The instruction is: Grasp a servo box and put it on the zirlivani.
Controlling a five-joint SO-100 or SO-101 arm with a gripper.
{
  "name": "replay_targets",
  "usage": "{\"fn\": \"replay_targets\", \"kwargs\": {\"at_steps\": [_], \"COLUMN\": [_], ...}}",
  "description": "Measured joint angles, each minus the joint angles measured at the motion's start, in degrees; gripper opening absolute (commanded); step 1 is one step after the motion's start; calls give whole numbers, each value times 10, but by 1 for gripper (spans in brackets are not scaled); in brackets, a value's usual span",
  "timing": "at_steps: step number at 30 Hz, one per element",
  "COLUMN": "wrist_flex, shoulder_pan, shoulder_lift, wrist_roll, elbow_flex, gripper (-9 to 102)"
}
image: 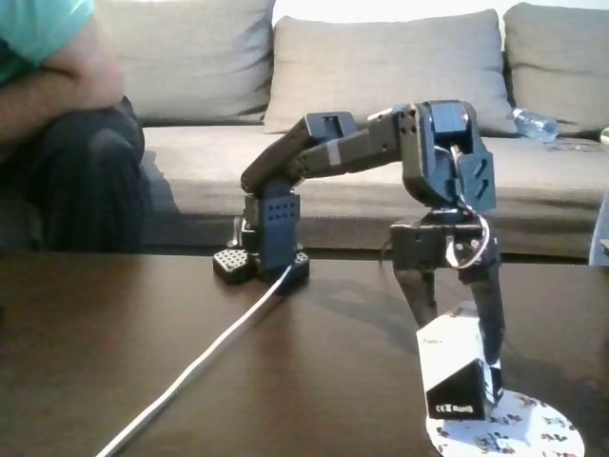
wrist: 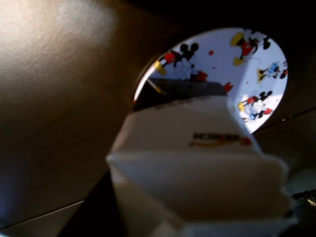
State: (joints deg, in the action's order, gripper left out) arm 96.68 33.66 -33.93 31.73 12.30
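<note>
Servo box (image: 455,368): white above, black below; in the fixed view it sits low at the right, tilted, its lower edge on or just above the disc. In the wrist view the box (wrist: 197,163) fills the lower middle, blurred, with a small printed mark on its white face.
Person (image: 57,105): seated at the far left of the fixed view, arms folded, in a teal shirt and dark trousers.
Sofa (image: 381,76): grey, behind the tabletop, a clear bottle (image: 535,124) lying on its seat at the right.
Tabletop (image: 143,333): dark brown, glossy; a white cable (image: 205,360) runs across it from the arm's base (image: 262,257) toward the lower left.
End effector (image: 461,347): pointing down, its two fingers pinching the servo box from either side.
Zirlivani (image: 533,433): round white disc under the box at the lower right; in the wrist view the disc (wrist: 256,69) shows cartoon mouse figures, upper right, partly covered by the box.
</note>
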Motion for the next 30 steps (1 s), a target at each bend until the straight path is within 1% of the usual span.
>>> {"fn": "replay_targets", "kwargs": {"at_steps": [6, 11, 21, 25, 30], "wrist_flex": [10, 21, 22, 22, 22], "shoulder_pan": [0, 3, 4, 4, 4], "shoulder_lift": [2, 2, 2, 2, 2], "wrist_roll": [-1, -2, -2, -2, -2], "elbow_flex": [-23, -47, -47, -47, -47], "gripper": [20, 29, 30, 37, 38]}}
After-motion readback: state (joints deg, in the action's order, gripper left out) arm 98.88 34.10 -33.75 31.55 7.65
